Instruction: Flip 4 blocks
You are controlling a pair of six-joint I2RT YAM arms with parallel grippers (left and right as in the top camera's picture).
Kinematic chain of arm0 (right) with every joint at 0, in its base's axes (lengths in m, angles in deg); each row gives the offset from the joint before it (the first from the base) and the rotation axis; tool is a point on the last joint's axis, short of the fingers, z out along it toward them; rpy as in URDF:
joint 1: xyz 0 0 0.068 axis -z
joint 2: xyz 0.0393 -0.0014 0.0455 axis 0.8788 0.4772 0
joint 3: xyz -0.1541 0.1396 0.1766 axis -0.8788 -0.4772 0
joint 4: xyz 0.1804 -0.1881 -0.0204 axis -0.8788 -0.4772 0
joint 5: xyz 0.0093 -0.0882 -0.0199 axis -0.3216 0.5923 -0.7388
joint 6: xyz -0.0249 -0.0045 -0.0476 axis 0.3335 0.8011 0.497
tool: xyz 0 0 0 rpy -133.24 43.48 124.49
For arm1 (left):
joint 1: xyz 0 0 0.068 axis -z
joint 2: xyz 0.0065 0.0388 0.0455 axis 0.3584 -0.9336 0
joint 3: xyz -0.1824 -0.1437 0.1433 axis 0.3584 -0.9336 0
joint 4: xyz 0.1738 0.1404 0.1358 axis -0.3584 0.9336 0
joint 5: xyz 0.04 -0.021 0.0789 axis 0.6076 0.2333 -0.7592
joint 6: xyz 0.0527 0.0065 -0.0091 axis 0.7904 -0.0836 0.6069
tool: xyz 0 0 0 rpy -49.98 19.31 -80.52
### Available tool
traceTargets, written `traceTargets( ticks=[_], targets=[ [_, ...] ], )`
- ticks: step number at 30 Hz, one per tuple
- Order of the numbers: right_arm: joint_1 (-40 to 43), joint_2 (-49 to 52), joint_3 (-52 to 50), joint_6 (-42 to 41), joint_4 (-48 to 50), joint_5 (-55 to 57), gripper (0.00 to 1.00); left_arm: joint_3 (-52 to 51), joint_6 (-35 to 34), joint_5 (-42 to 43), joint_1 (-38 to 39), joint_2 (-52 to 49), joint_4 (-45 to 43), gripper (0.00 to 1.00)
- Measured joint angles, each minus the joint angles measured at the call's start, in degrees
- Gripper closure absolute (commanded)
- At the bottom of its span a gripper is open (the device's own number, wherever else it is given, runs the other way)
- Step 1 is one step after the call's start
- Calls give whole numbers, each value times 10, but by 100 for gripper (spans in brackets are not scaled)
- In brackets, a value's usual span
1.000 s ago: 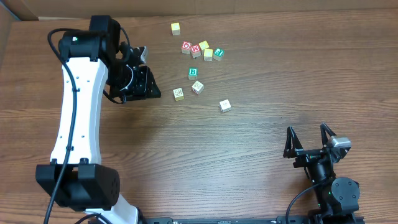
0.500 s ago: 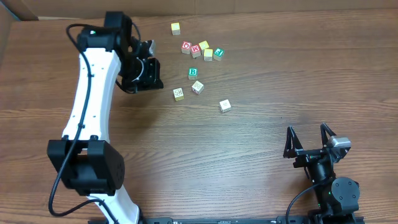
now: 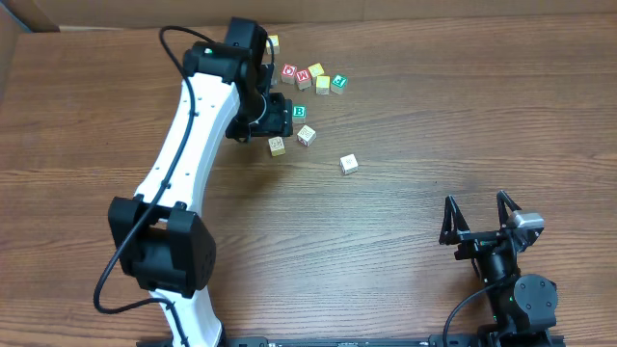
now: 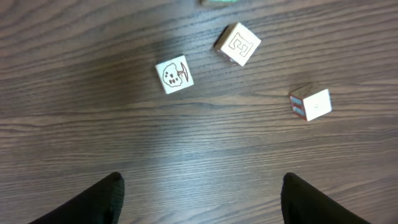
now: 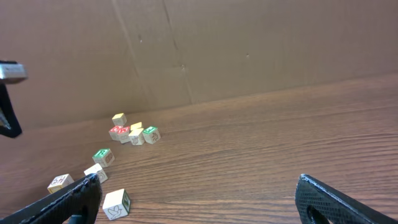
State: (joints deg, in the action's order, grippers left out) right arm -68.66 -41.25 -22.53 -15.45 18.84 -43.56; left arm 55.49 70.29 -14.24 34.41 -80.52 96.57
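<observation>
Hovering wide open and empty, left pincer point(image 4: 202, 186) sits short of the cream wooden cube with a dark drawing point(image 4: 174, 74) on the wood-grain bench point(image 4: 186, 137). Advance, centre jaws around it, descend squarely, then close.

The counter point(image 3: 405, 251) is brown with dark wood grain. Three of the four blocks have pale cream top faces. The "B" block point(image 3: 300, 112) has a white letter on a green face. The drawing block point(image 4: 174, 74) carries a dark line figure with a small red mark. The outline block point(image 4: 238, 43) bears a brown line mark. The striped block point(image 4: 311, 104) has a red-striped side. The "O" cube point(image 3: 289, 72) and "W" cube point(image 3: 305, 74) are red-marked. The plain cube point(image 3: 273, 43) is yellow. The left arm point(image 3: 193, 145) is white with black joints. The left hand point(image 4: 199, 208) and right hand point(image 3: 479, 214) are black.
</observation>
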Motion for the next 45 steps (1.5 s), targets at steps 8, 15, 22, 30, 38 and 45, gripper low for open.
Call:
traceTargets(
  ticks=[8, 15, 22, 30, 38, 45],
  targets=[
    [0, 0, 0, 0, 7, 0, 0, 0, -7, -16, 1, -30, 2, 96],
    [0, 0, 0, -31, 19, -42, 0, 0, -8, -17, 1, -37, 3, 96],
    [0, 2, 11, -58, -52, -74, 0, 0, -9, -2, -16, -37, 11, 96],
    [0, 95, 265, -64, -190, -26, 0, 0, -9, 34, -82, -37, 16, 96],
    [0, 419, 681, -67, -426, -25, 0, 0, -12, 38, -115, -37, 19, 96],
    [0, 744, 1074, -68, -738, -55, 0, -1, -13, 21, -116, -37, 21, 96]
  ],
)
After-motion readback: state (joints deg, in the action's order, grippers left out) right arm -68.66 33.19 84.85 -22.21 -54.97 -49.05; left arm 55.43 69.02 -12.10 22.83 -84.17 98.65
